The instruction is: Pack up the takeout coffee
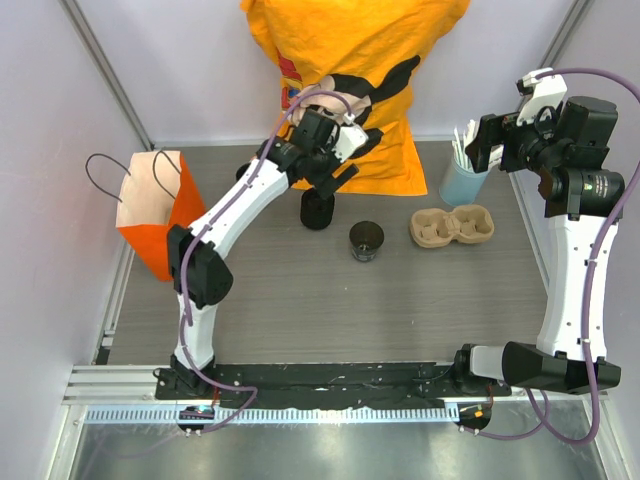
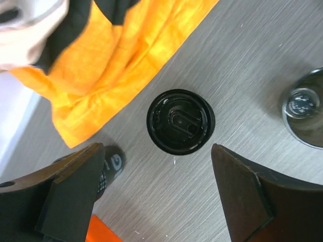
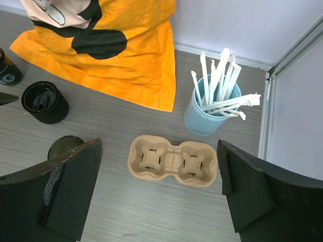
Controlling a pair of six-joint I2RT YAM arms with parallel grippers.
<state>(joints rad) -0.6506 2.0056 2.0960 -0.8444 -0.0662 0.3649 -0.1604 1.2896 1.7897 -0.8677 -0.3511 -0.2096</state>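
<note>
No black cup with a lid on it shows in any view; the takeout coffee is out of view. My left gripper (image 1: 345, 160) (image 2: 157, 166) is open and empty, held above a short ribbed stack of black lids (image 1: 317, 210) (image 2: 180, 121) (image 3: 44, 102), which lies just beyond its fingertips. A black cup with white "G" print (image 2: 112, 164) (image 3: 9, 70) stands beside the left finger. An open black cup (image 1: 366, 241) (image 2: 305, 108) (image 3: 64, 146) stands to the right. The orange paper bag (image 1: 150, 210) stands at the far left. My right gripper (image 1: 482, 145) (image 3: 159, 146) is open and empty, high above a cardboard cup carrier (image 3: 172, 160).
The two-slot cardboard carrier (image 1: 452, 226) lies right of centre. A blue tin of wrapped straws (image 1: 462, 180) (image 3: 208, 113) stands behind it. An orange cloth with a cartoon print (image 1: 350, 80) (image 3: 121, 45) drapes over the table's back edge. Walls enclose the left, back and right sides.
</note>
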